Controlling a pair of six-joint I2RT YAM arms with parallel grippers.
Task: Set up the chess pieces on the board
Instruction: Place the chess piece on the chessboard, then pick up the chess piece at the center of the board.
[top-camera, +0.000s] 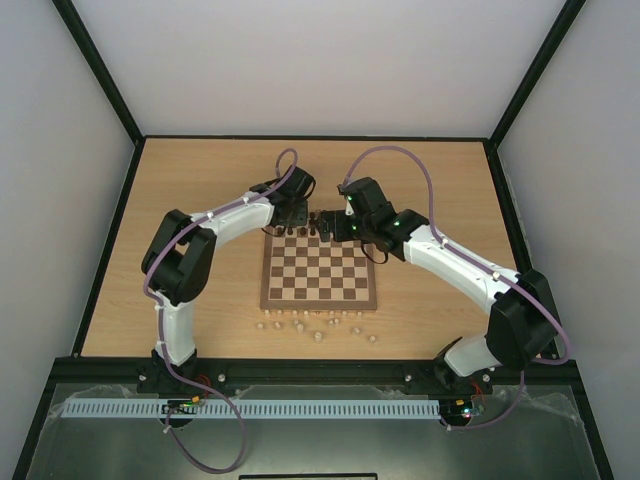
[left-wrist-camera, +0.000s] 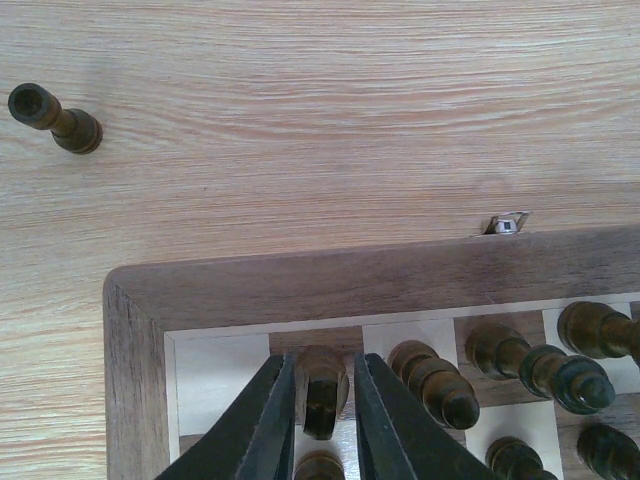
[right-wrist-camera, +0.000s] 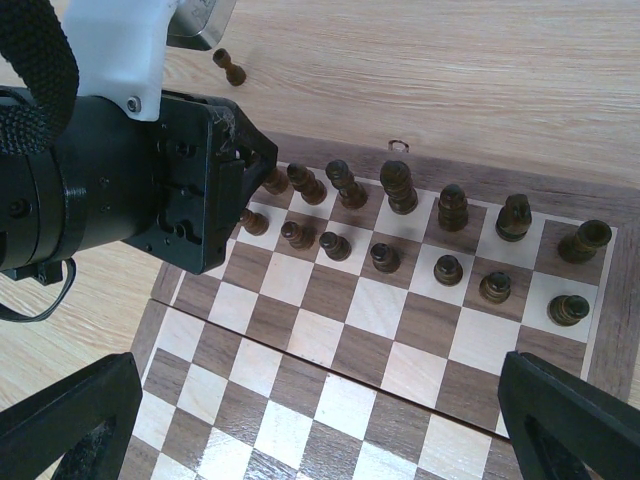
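Note:
The board (top-camera: 320, 304) lies mid-table. Several dark chess pieces (right-wrist-camera: 398, 187) stand in two rows along its far edge. My left gripper (top-camera: 297, 223) is down at the far left corner of the board (left-wrist-camera: 300, 285). Its jaws are closed narrowly round a dark piece (left-wrist-camera: 322, 390) on the second square from the corner. One dark piece (left-wrist-camera: 55, 120) lies on the table beyond the board, and it also shows in the right wrist view (right-wrist-camera: 230, 68). My right gripper (right-wrist-camera: 320, 430) hangs wide open and empty above the bare squares of the board (right-wrist-camera: 420, 320).
Several pale beige pieces (top-camera: 315, 325) lie scattered on the table in front of the board's near edge. A small metal clasp (left-wrist-camera: 503, 225) sticks out of the board's far border. The left wrist body (right-wrist-camera: 150, 190) covers the board's far left corner in the right wrist view.

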